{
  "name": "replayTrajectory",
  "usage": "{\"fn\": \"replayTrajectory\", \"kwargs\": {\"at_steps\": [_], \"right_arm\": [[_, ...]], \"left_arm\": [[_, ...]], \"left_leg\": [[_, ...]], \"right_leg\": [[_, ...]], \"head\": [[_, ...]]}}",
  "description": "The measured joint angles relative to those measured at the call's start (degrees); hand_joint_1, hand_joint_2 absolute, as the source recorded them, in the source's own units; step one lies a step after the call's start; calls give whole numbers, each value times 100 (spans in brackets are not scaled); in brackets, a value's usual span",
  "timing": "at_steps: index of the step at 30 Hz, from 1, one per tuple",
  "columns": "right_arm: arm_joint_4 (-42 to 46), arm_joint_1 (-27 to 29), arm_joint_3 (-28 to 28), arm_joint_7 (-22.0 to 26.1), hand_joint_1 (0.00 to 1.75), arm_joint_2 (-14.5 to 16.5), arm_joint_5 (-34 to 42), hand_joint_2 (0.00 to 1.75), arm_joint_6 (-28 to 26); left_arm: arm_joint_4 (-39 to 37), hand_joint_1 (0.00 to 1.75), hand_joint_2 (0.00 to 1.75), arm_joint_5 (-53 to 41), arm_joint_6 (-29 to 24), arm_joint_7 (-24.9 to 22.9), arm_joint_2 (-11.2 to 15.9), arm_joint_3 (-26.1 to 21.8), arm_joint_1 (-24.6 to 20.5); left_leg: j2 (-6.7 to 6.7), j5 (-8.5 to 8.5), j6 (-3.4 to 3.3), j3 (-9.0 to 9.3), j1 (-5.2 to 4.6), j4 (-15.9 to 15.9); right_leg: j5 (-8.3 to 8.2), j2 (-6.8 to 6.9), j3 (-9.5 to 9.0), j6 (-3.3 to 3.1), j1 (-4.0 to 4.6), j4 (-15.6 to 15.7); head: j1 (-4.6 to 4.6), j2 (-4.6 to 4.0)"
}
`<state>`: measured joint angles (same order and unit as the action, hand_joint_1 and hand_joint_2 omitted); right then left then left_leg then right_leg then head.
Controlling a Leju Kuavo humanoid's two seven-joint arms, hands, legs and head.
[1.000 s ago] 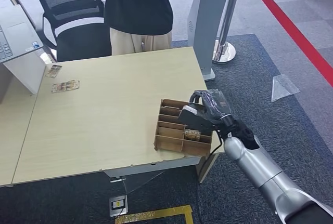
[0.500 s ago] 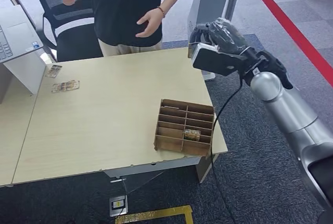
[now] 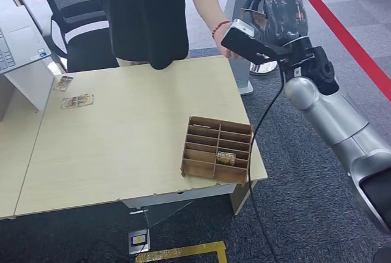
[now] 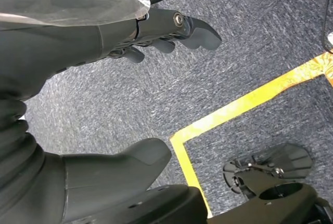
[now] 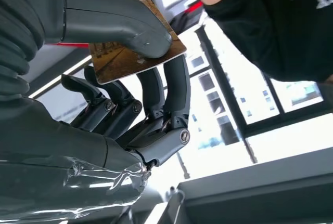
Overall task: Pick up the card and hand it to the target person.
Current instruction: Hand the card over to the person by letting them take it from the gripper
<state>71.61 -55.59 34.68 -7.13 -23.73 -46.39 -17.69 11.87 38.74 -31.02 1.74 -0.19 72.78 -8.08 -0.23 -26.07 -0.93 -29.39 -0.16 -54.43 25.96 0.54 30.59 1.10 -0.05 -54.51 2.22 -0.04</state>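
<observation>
My right hand [image 3: 265, 24] is raised above the table's far right corner. In the right wrist view its thumb [image 5: 117, 21] presses a brown printed card [image 5: 135, 57] against the fingers [image 5: 165, 94]. The person in a black shirt [image 3: 147, 13] stands behind the table and stretches one hand [image 3: 226, 36] out until it nearly touches my right hand. I cannot tell whether that hand touches the card. My left hand [image 4: 78, 42] hangs over the grey carpet with its fingers apart and nothing in it.
A brown compartment tray [image 3: 198, 138] sits at the table's near right corner with another card [image 3: 226, 157] in one slot. Two more cards [image 3: 77, 100] lie at the far left by a laptop [image 3: 14, 43]. An office chair [image 3: 87, 31] and a grey kiosk stand [image 3: 242, 7] are behind.
My right arm rose from the tray to above the table's far right corner, carrying the card. The person uncrossed their arms, leaned in and reached a hand toward it.
</observation>
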Motion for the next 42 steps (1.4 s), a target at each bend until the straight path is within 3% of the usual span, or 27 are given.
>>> {"fn": "replayTrajectory", "kwargs": {"at_steps": [5,18,20,22,24,25,34,42], "right_arm": [[-410,175,240,-223,175,181,-553,175,-335],[-1303,474,482,-63,175,575,-812,175,-544],[-1386,490,493,-35,141,602,-767,175,-526],[-1442,501,497,13,64,619,-673,175,-480],[-1477,520,496,80,10,626,-538,175,-417],[-1487,533,492,113,0,627,-468,175,-390],[-1271,785,338,151,0,541,104,175,-286],[60,1586,-226,-229,0,9,483,175,-66]], "left_arm": [[0,0,175,-31,0,-23,-19,1,-16],[0,0,175,-28,5,-23,-30,2,0],[0,0,175,-22,10,-23,-29,1,4],[0,0,175,-14,11,-23,-29,1,9],[0,0,175,-8,11,-23,-29,1,13],[0,0,175,-4,11,-23,-29,0,15],[0,0,175,53,-1,-13,-24,0,85],[0,0,175,168,-20,-26,-7,0,172]], "left_leg": [[-1,0,0,-1,1,1],[-1,0,0,-1,1,1],[-1,0,0,-1,1,1],[-1,0,0,0,1,0],[-1,0,1,0,1,0],[-1,0,1,0,1,0],[2,0,1,7,1,-2],[1,-1,1,9,0,-4]], "right_leg": [[1,2,1,-1,1,-1],[1,1,1,-1,1,-1],[1,2,1,-1,1,-1],[1,1,2,-1,1,-1],[1,1,2,-1,1,-1],[1,0,2,-1,1,-1],[1,-2,3,-1,1,1],[1,-2,2,-1,1,6]], "head": [[1,-1],[1,-1],[1,-1],[1,-1],[1,-1],[1,-1],[2,-1],[1,-1]]}}
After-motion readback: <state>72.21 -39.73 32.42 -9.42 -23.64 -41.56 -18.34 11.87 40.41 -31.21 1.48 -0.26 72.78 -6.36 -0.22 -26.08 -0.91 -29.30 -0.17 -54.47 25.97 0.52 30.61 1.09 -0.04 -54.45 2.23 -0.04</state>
